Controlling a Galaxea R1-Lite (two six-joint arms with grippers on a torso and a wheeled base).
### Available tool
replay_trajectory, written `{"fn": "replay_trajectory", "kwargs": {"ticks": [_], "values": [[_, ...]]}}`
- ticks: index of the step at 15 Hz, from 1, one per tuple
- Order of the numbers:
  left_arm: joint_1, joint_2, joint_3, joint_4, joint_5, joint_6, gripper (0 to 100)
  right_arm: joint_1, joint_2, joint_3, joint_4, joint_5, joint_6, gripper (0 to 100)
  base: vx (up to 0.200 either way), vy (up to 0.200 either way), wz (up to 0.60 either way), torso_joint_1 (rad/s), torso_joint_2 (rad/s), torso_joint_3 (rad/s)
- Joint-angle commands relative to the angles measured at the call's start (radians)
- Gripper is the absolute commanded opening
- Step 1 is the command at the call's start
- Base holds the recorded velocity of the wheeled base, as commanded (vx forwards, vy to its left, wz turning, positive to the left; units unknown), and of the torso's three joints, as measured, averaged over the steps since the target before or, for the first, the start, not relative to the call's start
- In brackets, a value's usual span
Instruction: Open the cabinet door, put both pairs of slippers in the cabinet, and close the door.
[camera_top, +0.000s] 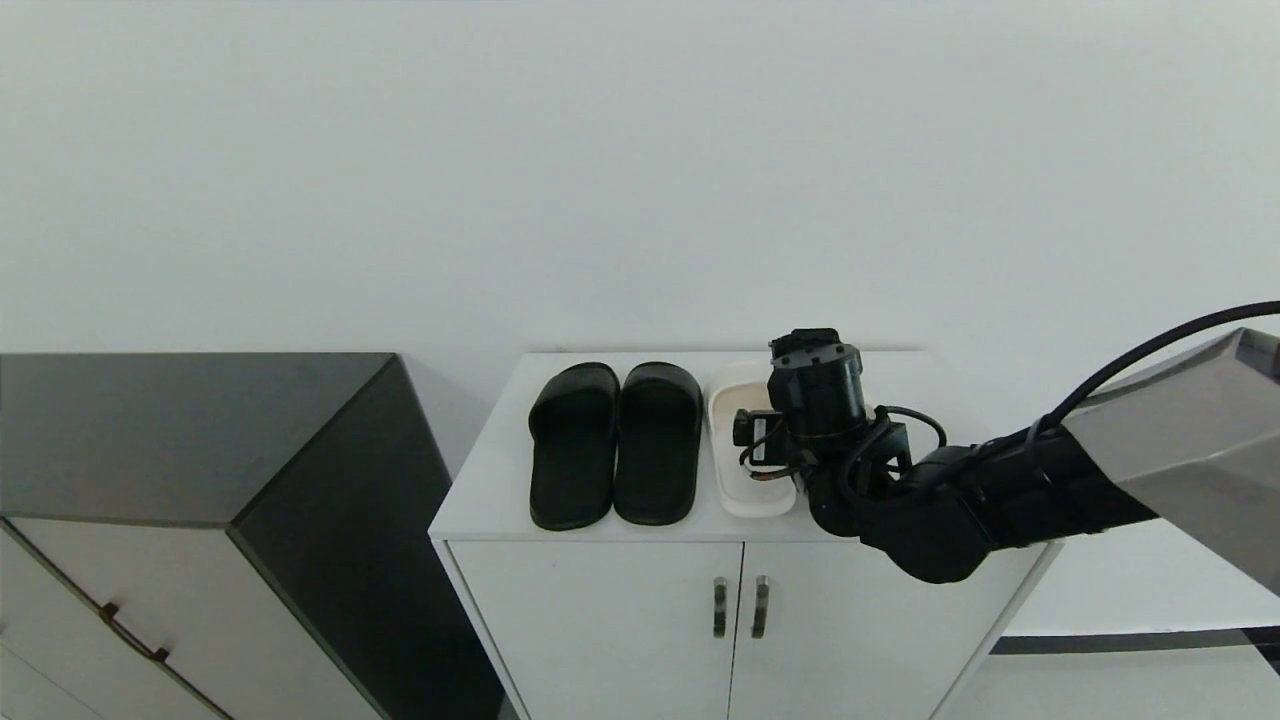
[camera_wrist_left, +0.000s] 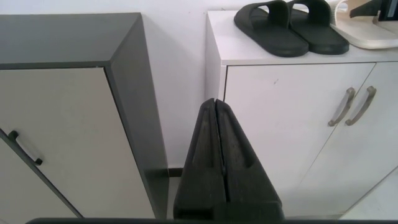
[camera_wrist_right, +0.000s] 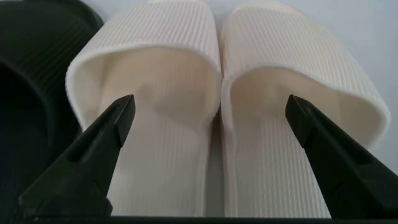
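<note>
1. The white slippers lie side by side on the cabinet top, just beside the black slippers. The right gripper hovers over them with its fingers spread wide, one tip in line with each strap's opening.
2. Closing from here would likely squeeze both straps together. The soft ribbed material may buckle, and one slipper could slide out and drop.
3. The inner finger comes down close to the black pair, so a small drift could nudge or snag it.
4. The doors are closed. Lifting slippers first would leave only the left gripper, its fingers pressed together, to work the handles.
5. The ends of both pairs sit near the front edge, so a push toward the robot risks tipping them off.
6. The wall stands close behind, leaving little room to retreat backward.
7. The dark cabinet stands to the left across a narrow gap, which may crowd the left door's swing and the left arm. The floor in front looks open.
</note>
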Motion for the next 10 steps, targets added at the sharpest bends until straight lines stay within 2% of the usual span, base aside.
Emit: {"fn": "replay_trajectory", "kwargs": {"ticks": [1,5,6,10], "values": [[0.0,0.001,0.0,0.0,0.0,0.0,0,-0.012,0.033,-0.047,-0.001,0.001,-0.003,100,0.0,0.0,0.0,0.0,0.0,0.0],[0.0,0.001,0.0,0.0,0.0,0.0,0,-0.038,0.059,-0.073,-0.001,0.005,-0.013,100,0.0,0.0,0.0,0.0,0.0,0.0],[0.0,0.001,0.0,0.0,0.0,0.0,0,-0.041,0.059,-0.073,-0.001,0.01,-0.013,0,0.0,0.0,0.0,0.0,0.0,0.0],[0.0,0.001,0.0,0.0,0.0,0.0,0,-0.041,0.059,-0.073,-0.001,0.018,-0.014,0,0.0,0.0,0.0,0.0,0.0,0.0]]}}
